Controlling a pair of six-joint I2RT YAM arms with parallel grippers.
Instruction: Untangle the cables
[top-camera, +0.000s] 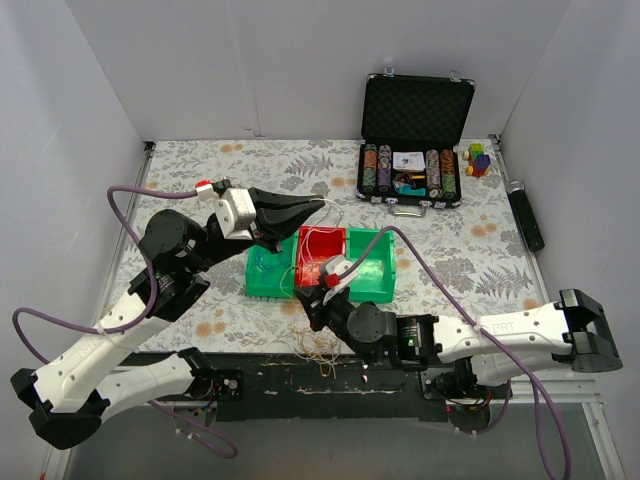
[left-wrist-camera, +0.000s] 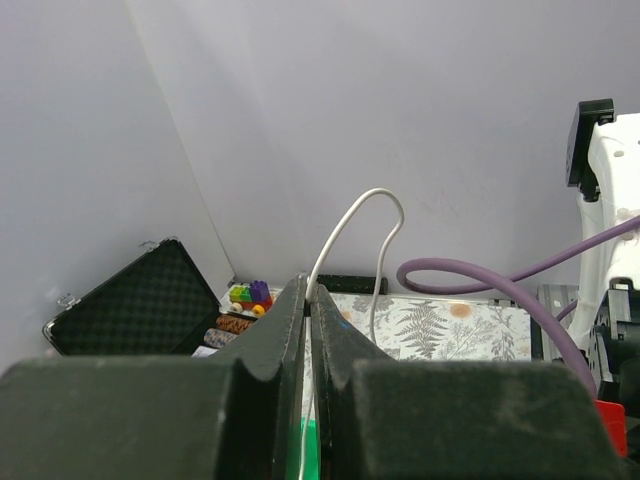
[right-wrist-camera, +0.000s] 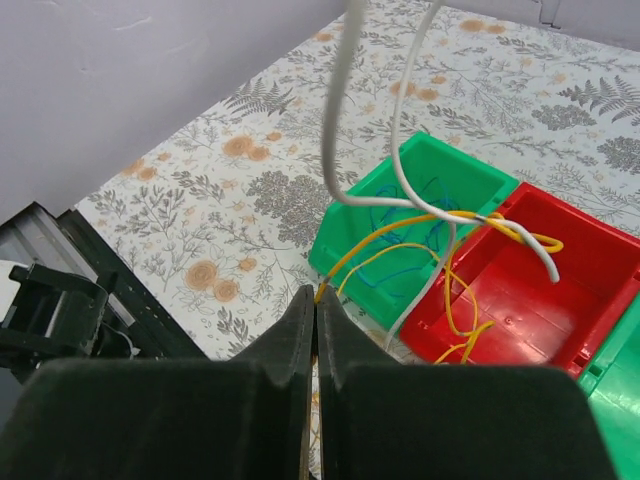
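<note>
— What do we see of the cables (right-wrist-camera: 440, 215)?
— Thin white, yellow and blue loops crossing over the green bin (right-wrist-camera: 348, 228) and red bin (right-wrist-camera: 570, 300). Our left gripper (left-wrist-camera: 308, 300) pinches the white cable (left-wrist-camera: 345, 215) aloft; our right gripper (right-wrist-camera: 316, 305) is clamped on the yellow cable (right-wrist-camera: 380, 238)

Bins (top-camera: 372, 272) at centre, case (top-camera: 415, 105) upper right.
The cables (right-wrist-camera: 440, 215) lie across the left and middle bins; blocks (top-camera: 479, 158) sit just right of the case.

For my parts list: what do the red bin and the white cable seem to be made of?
The red bin: likely moulded plastic, glossy, with glints on its floor. The white cable: probably plastic-sheathed wire, smooth, bending in soft curves.
</note>
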